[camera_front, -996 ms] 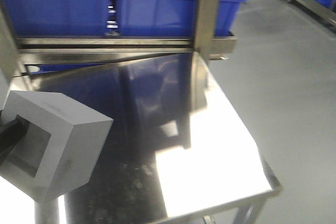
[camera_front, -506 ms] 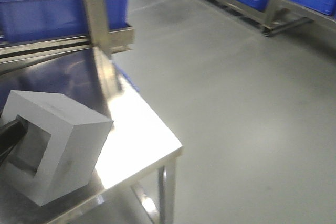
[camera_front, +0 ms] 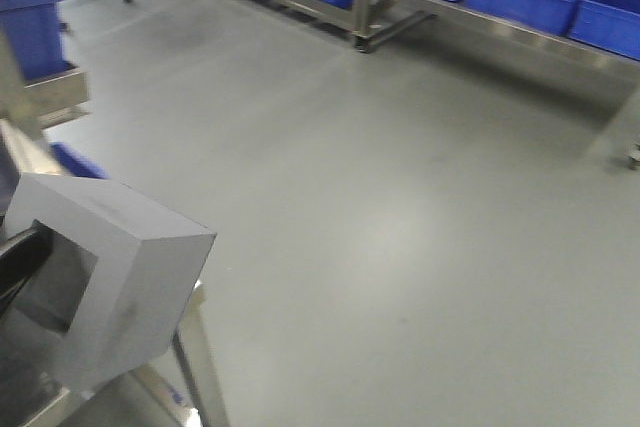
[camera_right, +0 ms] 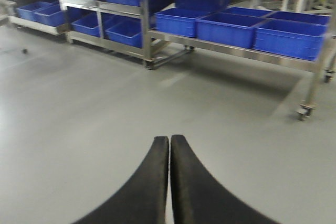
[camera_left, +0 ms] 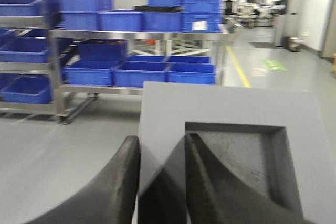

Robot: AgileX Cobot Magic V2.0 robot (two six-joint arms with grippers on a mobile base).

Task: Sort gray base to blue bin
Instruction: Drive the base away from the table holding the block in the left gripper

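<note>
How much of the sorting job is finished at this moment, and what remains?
Done: the left gripper holds the gray base, one finger inside its recess. In hand: carrying it; the right gripper is shut and empty. Left: reach a blue bin on the racks across the floor and drop the base in.

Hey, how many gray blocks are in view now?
1. The gray base is clamped by the left gripper at its recess wall, lower left in the front view. Others could be hidden inside the blue bins.
</note>
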